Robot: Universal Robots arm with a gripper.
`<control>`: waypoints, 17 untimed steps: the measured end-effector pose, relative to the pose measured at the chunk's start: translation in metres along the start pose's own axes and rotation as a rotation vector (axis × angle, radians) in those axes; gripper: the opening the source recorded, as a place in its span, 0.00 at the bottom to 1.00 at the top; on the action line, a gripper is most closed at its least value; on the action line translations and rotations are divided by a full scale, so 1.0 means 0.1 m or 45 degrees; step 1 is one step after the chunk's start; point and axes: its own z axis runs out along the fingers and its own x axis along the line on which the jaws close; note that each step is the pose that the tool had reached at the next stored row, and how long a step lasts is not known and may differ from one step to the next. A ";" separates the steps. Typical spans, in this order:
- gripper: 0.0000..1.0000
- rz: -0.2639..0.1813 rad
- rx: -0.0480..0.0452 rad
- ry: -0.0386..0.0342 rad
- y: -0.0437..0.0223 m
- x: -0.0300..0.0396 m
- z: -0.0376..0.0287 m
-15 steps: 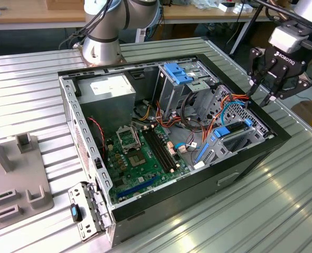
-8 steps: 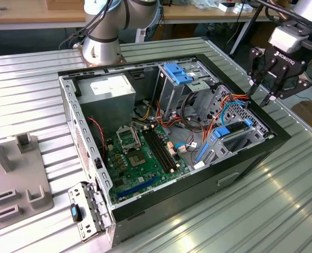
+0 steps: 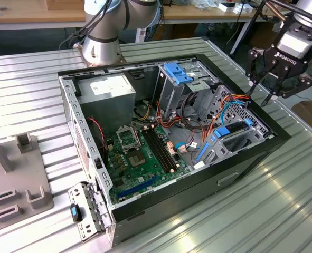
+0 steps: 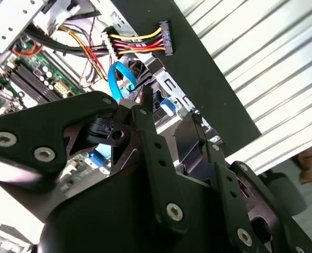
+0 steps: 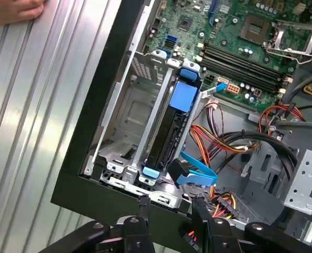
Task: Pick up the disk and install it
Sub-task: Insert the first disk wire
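**Operator:** Report arm pose.

**Technician:** The arm [image 3: 100, 39] is based on the ribbed metal table [image 3: 251, 211] behind the open computer case [image 3: 171, 197]. Its wrist is at the exterior view's right, above the case rim. The gripper [image 3: 260, 89] hangs clear of the case with its fingers pointing down and slightly inward toward the case.

**Operator:** Jaw condition?

**Technician:** The jaws are spread partway. In both wrist views the two fingertips [image 5: 143, 201] stand apart with a clear gap between them. Nothing is gripped, and neither pad touches any part.

**Operator:** Location of the disk?

**Technician:** The disk [image 5: 166, 132] sits inside the drive cage [image 5: 125, 113], at the corner of the case nearest the gripper. In the exterior view the disk [image 3: 235, 136] is below the gripper and toward the exterior view's left of it, well apart. It is not between the jaws. In the first wrist view it lies ahead of the fingertips, past the case wall.

**Operator:** Orientation and long axis?

**Technician:** The black slab stands on edge in its slot, framed by blue rails. Its long axis runs from the case wall beside the gripper toward the motherboard [image 3: 140, 158]. There is one blue end tab at each end. A blue data cable [image 5: 198, 173] lies just beside the end nearer the wall.

**Operator:** Anything else near the work area?

**Technician:** A person's hand [image 5: 13, 10] rests on the table, outside the case.
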 end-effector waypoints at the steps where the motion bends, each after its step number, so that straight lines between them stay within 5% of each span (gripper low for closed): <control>1: 0.44 -0.026 0.001 -0.0007 0.000 0.000 0.000; 6: 0.44 -0.168 0.004 -0.0047 0.000 0.000 0.001; 12: 0.44 -0.485 0.011 -0.0135 0.000 0.000 0.004; 17: 0.44 -0.660 0.015 -0.0183 0.001 0.000 0.007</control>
